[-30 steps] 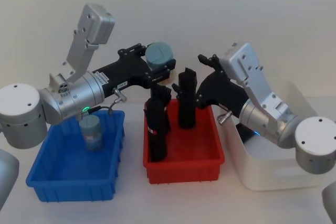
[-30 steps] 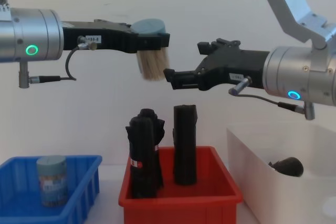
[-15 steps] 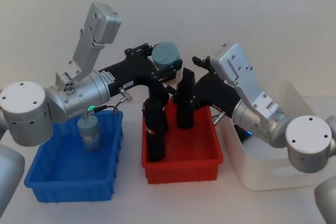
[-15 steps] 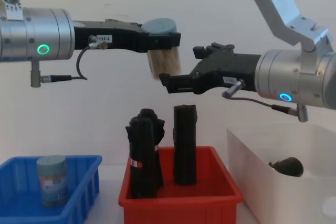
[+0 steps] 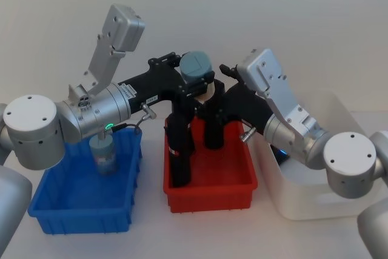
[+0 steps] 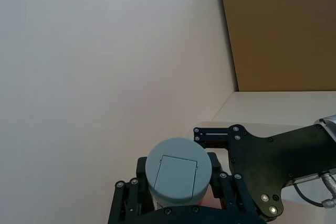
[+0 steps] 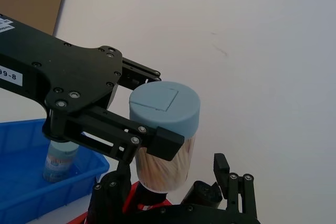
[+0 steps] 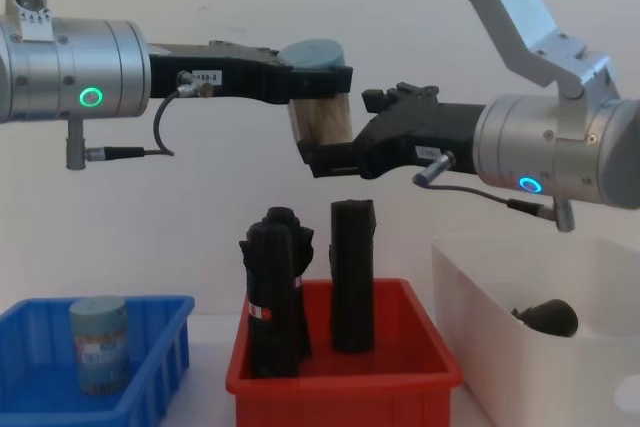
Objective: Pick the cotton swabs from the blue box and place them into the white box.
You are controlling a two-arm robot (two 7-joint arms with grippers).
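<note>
Grey-blue-lidded clear tub of cotton swabs (image 8: pixel 318 107) sat clamped in your left gripper (image 8: pixel 322 80) above the red bin (image 8: pixel 345 372), likely for handover to your open-fingered right gripper (image 8: pixel 325 152).

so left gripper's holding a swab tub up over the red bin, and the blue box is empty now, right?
Not empty. The chest view shows one tub of cotton swabs standing in the blue box. The rest holds: the left gripper grips a swab tub above the red bin.
</note>
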